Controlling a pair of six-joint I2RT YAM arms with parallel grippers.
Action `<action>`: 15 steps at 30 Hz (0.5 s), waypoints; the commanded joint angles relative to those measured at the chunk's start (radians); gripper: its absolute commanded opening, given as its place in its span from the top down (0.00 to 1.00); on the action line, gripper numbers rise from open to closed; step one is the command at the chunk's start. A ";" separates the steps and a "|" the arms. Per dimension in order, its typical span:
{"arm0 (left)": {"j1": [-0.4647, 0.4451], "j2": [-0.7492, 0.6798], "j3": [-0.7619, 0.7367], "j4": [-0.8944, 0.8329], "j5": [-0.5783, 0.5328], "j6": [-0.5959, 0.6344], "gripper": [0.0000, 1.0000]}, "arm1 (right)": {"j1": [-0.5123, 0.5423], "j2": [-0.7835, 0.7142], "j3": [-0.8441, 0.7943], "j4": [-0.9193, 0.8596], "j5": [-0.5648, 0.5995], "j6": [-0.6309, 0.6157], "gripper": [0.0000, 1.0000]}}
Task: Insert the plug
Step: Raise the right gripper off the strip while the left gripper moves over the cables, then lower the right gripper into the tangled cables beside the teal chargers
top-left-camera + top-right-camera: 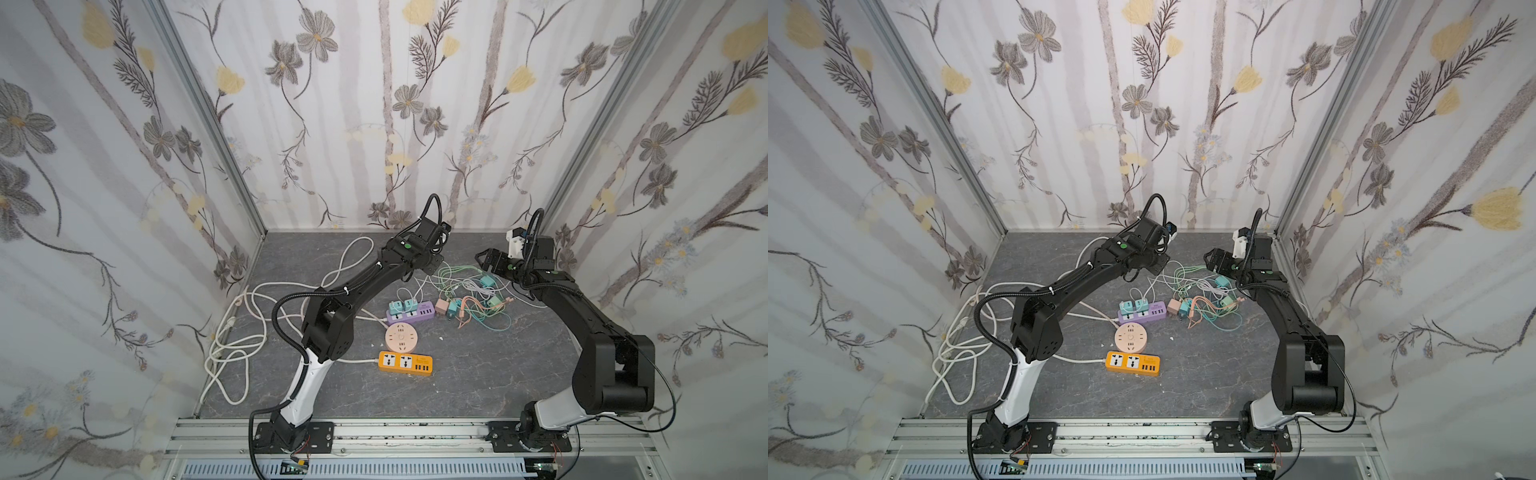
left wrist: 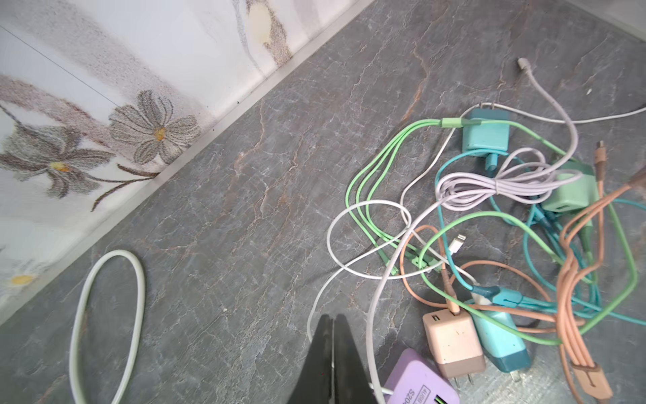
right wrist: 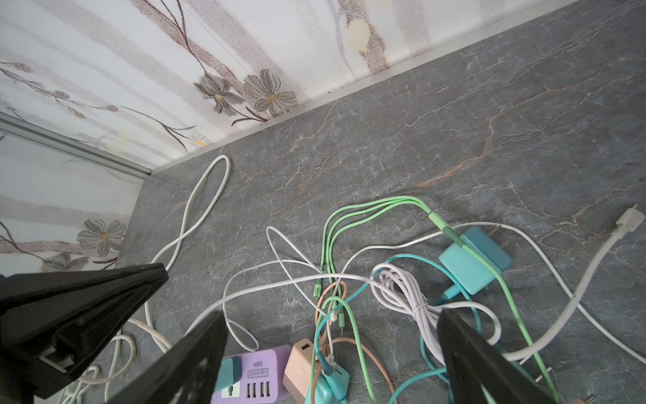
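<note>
Three walls of white panelling printed with grey and yellow flowers [image 1: 374, 104] close in a dark grey, marble-veined desk [image 1: 478, 374], meeting at bare aluminium corner posts [image 1: 208, 112]. A ribbed aluminium rail [image 1: 415, 434] runs along the desk's near edge, under soft, even light.

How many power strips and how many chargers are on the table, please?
Strips: 3: purple strip, pink strip, orange strip
Plugged chargers: 2
Loose chargers: 4: peach, two teal, mint
Total: 9
</note>
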 commanded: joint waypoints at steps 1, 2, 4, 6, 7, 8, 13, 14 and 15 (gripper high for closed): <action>0.004 0.042 0.073 -0.102 0.099 0.003 0.28 | 0.003 -0.002 0.014 0.000 -0.005 -0.029 0.06; 0.005 0.074 0.121 -0.167 0.102 0.006 0.18 | 0.003 -0.002 0.014 0.001 -0.002 -0.028 0.06; 0.005 0.145 0.236 -0.291 0.111 0.005 0.14 | 0.003 -0.003 0.014 0.003 0.002 -0.028 0.06; 0.004 0.204 0.328 -0.379 0.130 0.009 0.15 | 0.005 -0.004 0.011 0.006 0.008 -0.028 0.06; 0.002 0.231 0.366 -0.411 0.136 0.010 0.16 | 0.006 -0.004 0.011 0.008 0.011 -0.029 0.06; 0.000 0.254 0.396 -0.432 0.138 0.013 0.18 | 0.006 -0.003 0.011 0.009 0.012 -0.028 0.06; -0.018 0.314 0.428 -0.443 0.048 0.032 0.23 | 0.008 -0.003 0.011 0.013 0.018 -0.031 0.06; -0.019 0.323 0.429 -0.440 0.031 0.032 0.27 | 0.009 -0.002 0.011 0.012 0.019 -0.032 0.06; -0.020 0.329 0.430 -0.437 0.025 0.032 0.30 | 0.009 -0.002 0.011 0.010 0.020 -0.035 0.06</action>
